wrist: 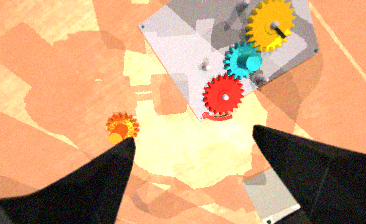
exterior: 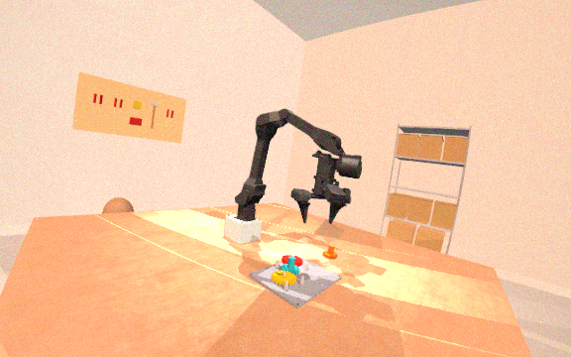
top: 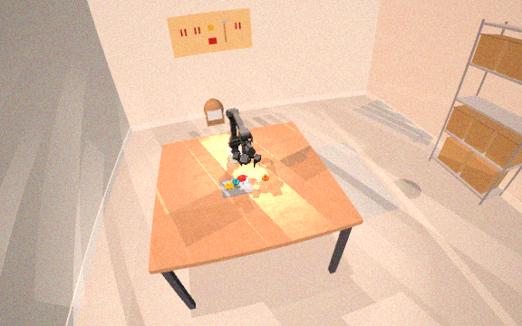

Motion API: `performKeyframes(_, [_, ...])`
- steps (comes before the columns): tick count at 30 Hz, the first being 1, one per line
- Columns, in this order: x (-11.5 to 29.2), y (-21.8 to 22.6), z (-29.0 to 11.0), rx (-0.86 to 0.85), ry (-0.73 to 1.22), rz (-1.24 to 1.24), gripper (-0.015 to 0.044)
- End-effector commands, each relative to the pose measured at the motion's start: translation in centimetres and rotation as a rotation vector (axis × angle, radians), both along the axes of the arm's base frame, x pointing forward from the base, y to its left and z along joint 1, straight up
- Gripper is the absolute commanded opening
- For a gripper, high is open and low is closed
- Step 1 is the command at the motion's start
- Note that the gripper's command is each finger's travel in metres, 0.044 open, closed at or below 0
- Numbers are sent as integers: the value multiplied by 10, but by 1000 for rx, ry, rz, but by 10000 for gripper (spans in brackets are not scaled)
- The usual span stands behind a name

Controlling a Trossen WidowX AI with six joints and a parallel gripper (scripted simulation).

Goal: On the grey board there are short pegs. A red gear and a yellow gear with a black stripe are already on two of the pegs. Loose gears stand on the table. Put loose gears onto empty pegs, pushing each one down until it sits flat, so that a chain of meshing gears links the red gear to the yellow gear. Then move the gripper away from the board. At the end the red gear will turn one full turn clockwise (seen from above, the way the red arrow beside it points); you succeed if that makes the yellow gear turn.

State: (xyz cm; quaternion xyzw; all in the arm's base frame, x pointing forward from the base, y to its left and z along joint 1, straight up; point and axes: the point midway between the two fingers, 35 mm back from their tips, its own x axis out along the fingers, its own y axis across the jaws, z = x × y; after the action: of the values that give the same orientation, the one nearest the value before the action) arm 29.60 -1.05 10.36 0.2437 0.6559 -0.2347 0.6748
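One wooden table point(top: 216, 240) point(exterior: 132, 288) point(wrist: 14, 172) stands between pale walls, near a shelf rack point(top: 464, 74) point(exterior: 465, 174).

A black jointed robot arm point(top: 235, 129) point(exterior: 262, 154) rises from its base, bends at a high elbow and reaches toward four o'clock in the exterior view, its gripper point(top: 249, 164) point(exterior: 318, 222) point(wrist: 194, 136) pointing down to six o'clock, empty fingers spread wide.
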Motion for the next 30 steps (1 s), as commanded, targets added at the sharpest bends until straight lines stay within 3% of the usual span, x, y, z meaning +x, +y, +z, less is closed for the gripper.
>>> performKeyframes(1, [1, 62, 9, -2, -3, 24, 440])
performKeyframes(12, [-50, 205, 31, 19, 2, -9, 440])
performKeyframes(30, [-51, 207, 32, 19, 2, -10, 440])
